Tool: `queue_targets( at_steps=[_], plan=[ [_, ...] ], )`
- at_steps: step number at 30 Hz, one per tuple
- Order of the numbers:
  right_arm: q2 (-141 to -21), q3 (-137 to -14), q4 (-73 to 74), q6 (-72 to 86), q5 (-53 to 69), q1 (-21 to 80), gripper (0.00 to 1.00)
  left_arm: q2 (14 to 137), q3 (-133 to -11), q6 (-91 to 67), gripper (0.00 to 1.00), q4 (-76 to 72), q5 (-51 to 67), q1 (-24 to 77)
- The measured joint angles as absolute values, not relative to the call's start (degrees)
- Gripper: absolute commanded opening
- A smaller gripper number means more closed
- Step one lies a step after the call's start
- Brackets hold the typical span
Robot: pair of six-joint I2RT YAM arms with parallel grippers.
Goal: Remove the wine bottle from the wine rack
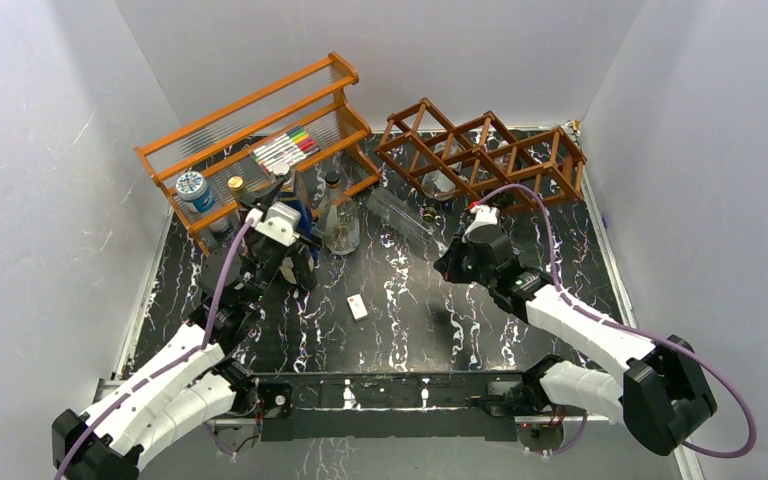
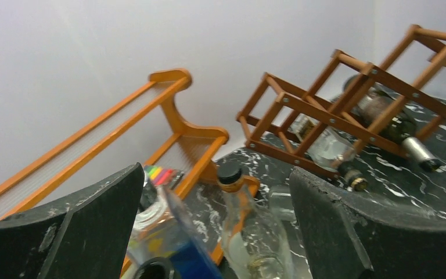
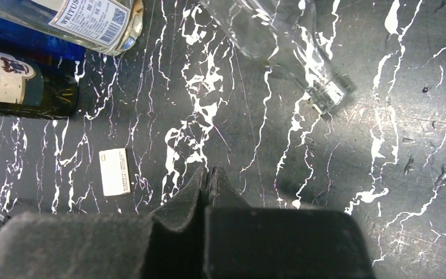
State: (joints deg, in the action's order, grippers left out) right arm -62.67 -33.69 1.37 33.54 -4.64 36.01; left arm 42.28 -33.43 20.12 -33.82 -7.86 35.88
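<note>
left wrist view shows a dark wine bottle (image 2: 392,119) and a clear bottle (image 2: 325,148) lodged in the wine rack (image 2: 316,111), left pincer (image 2: 213,174) spread and empty, right pincer (image 3: 209,174) pressed together holding nothing, so removal seems not yet done.

One wine rack (image 1: 485,155), with two bottles in its cells: one clear bottle (image 2: 325,148) and one dark bottle (image 2: 386,119). One orange shelf (image 2: 171,77). One lying bottle (image 1: 400,212) of clear glass on the counter (image 1: 410,330). By the shelf, one cluster of standing bottles (image 1: 340,225), at least three; the exact count cannot be told. One big jar (image 1: 195,190), one small gold-lidded jar (image 1: 235,183), one white card (image 1: 358,307). One row of markers (image 1: 285,148), too small to count
</note>
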Motion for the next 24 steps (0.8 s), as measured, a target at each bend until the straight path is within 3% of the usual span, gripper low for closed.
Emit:
queue_targets(
  at_steps=[4,6,8,11,15,24],
  plan=[
    [-61.2,-33.7,1.7,32.5,-4.8,36.0,0.01,44.1,-33.6,19.3,0.92,-32.5,-4.1,36.3],
    [-61.6,-34.0,2.5,32.1,-6.2,36.0,0.23,45.2,-33.6,19.0,0.92,-31.7,-2.8,36.5],
    [-63.6,-35.6,4.4,31.0,-8.1,35.8,0.58,45.8,-33.6,18.8,0.92,-31.1,-2.1,36.5],
    [-67.8,-38.2,4.7,28.6,-10.0,35.0,0.89,46.0,-33.6,18.8,0.92,-30.7,-1.6,36.6],
    [-73.0,-40.2,2.3,24.2,-9.9,32.6,0.97,46.0,-33.6,18.9,0.93,-30.7,-1.4,37.0],
    [-83.1,-39.8,-9.8,16.3,-1.5,28.0,0.97,45.2,-33.6,20.1,0.94,-30.8,-1.4,38.9]
  ],
)
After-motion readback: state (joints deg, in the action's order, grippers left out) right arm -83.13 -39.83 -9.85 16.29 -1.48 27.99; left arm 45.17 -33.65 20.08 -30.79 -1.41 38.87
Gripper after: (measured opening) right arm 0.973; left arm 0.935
